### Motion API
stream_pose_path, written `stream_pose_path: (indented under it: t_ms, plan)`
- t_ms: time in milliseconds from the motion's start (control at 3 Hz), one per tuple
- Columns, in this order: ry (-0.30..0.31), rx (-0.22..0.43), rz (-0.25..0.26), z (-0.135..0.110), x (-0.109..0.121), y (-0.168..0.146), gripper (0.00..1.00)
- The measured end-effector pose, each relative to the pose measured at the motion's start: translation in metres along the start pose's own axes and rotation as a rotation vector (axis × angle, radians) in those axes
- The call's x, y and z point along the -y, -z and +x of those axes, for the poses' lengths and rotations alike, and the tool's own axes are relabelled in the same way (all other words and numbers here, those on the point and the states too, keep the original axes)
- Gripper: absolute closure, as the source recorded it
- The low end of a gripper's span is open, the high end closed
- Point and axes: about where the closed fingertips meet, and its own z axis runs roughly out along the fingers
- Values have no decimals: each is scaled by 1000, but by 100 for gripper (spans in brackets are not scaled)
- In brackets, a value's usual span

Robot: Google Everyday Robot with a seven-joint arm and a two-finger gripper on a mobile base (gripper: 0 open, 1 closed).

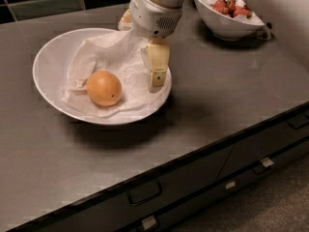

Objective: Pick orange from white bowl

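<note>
The orange (104,88) lies in the wide white bowl (47,62), on crumpled white paper (113,52), just in front of the bowl's centre, with a small dark spot on its skin. My gripper (141,52) hangs over the right half of the bowl, to the right of the orange and apart from it. It is open and holds nothing. One cream finger (157,64) points down over the paper near the bowl's right rim. The other finger is mostly hidden behind the white wrist.
A deeper white bowl (227,27) with red strawberries (230,6) stands at the back right. The dark counter (217,100) ends in a front edge above drawers with handles (144,192). A dark tiled wall runs along the back.
</note>
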Motion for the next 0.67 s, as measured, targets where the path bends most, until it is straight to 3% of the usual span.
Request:
stream_pose_path:
  t_ms: [333, 667]
  plan:
    - [89, 98, -47, -22, 12, -25, 0]
    - [90, 98, -46, -22, 12, -25, 0]
